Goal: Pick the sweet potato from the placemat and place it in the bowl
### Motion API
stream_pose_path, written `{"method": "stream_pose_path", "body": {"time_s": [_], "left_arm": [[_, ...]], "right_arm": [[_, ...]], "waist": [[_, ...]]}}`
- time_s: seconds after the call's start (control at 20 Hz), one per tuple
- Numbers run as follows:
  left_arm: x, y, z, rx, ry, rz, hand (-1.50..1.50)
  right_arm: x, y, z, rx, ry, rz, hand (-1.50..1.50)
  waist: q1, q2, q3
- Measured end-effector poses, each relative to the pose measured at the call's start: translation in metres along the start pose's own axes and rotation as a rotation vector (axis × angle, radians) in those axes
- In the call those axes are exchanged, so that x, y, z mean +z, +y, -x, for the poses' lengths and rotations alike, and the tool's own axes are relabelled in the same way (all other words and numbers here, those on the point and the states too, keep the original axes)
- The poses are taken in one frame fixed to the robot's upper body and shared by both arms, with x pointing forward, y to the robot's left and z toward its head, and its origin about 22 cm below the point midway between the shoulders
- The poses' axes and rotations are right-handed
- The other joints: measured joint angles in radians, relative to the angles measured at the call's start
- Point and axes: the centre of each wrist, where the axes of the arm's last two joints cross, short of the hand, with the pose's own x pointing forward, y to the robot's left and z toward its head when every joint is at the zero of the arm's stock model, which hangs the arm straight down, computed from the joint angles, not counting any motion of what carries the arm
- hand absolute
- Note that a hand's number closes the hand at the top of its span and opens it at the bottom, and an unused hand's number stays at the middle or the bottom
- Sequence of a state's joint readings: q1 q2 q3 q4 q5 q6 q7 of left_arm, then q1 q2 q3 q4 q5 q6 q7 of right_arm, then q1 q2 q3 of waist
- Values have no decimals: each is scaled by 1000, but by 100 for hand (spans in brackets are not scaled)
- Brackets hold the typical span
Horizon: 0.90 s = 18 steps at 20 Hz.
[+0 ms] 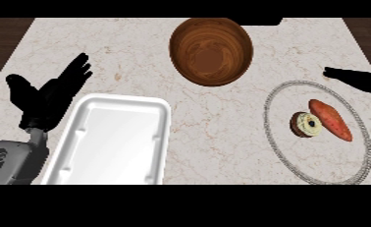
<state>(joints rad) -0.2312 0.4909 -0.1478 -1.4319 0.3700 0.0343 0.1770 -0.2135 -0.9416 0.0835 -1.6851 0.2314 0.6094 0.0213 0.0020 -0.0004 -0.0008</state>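
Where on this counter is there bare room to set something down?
Bare marble lies between the white rectangular tray, the brown wooden bowl and the round grey-rimmed placemat. More lies right of the bowl. The placemat's middle is crowded: orange sweet potato beside a small frosted donut.

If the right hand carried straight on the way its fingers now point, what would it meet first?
The right hand points left across the counter, above the placemat. The wooden bowl looks first in line, though depth and height are unclear.
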Motion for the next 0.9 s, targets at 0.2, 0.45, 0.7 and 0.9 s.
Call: {"method": "stream_pose_path", "body": {"time_s": [0.2, 0.45, 0.7, 0.9], "left_arm": [[2, -1, 2, 2, -2, 4, 0], [-1, -4, -1, -2, -6, -1, 0], [6, 2, -2, -2, -5, -2, 0], [5, 3, -3, 0, -7, -3, 0]], "right_arm": [[-4, 0, -2, 41, 54, -44, -150], [-8, 3, -3, 62, 92, -77, -150], [-16, 12, 1, 98, 133, -96, -150], [-23, 17, 6, 112, 159, -106, -150]], "waist": [[1, 0, 0], [-1, 0, 1], [1, 0, 1], [1, 1, 1]]}}
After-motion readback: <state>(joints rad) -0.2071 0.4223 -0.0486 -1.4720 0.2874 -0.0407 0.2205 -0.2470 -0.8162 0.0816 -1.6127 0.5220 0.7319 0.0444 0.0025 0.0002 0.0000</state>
